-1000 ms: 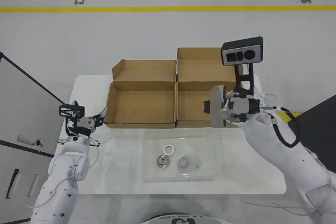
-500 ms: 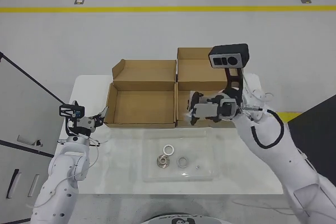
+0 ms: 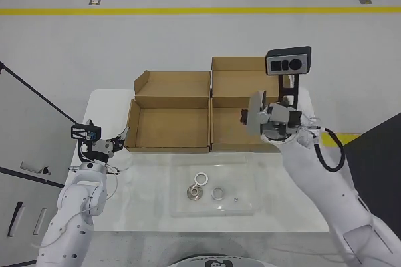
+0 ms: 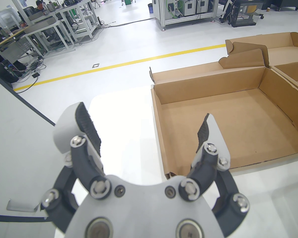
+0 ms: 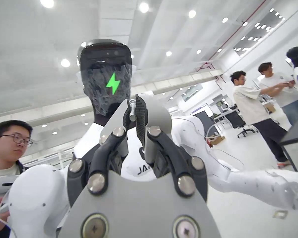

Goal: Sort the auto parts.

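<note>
My right gripper (image 5: 134, 105) is clamped on a small metal pin (image 5: 132, 115), over the right box (image 3: 227, 123) at upper centre. My left gripper (image 4: 144, 127), jaws apart, sits beside the left box (image 3: 170, 127).

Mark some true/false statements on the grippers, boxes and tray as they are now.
1. The left gripper is open, holding nothing. True.
2. The right gripper is open. False: it is shut on a small metal part.
3. The left box and right box are closed. False: both are open on top.
4. Ring-shaped parts lie in the clear tray. True.
5. The right gripper is over the tray. False: it is over the right box.
</note>
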Robot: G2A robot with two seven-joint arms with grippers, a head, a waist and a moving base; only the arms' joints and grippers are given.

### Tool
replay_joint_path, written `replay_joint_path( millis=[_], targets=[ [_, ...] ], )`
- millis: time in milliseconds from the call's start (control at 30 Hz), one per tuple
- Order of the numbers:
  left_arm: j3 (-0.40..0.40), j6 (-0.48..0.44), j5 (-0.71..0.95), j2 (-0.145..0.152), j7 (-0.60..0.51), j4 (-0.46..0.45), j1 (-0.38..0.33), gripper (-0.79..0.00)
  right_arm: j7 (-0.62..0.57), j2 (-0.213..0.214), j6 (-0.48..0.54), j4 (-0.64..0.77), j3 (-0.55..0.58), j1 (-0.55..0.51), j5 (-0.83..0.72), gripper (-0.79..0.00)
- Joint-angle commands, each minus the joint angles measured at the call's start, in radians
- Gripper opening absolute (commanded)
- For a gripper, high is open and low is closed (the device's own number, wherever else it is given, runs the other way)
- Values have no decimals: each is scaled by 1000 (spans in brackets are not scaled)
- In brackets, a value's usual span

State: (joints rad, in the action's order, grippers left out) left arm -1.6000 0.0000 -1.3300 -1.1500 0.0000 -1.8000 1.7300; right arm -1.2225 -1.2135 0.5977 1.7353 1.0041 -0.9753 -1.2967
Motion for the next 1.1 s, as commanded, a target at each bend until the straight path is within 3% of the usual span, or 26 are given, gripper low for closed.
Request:
replay_joint_path(
  millis=[0, 200, 633, 1067],
  targets=[
    [0, 0, 0, 0, 0, 0, 0, 0, -9, -11, -9, 1, 9, -7, -32, -785],
    [0, 0, 0, 0, 0, 0, 0, 0, -46, -42, -46, -15, 47, -13, 2, -785],
    [0, 0, 0, 0, 0, 0, 0, 0, -81, -81, -81, -34, 91, -18, 241, -785],
    [0, 0, 0, 0, 0, 0, 0, 0, -105, -114, -105, 5, 100, -50, 189, -785]
  ],
)
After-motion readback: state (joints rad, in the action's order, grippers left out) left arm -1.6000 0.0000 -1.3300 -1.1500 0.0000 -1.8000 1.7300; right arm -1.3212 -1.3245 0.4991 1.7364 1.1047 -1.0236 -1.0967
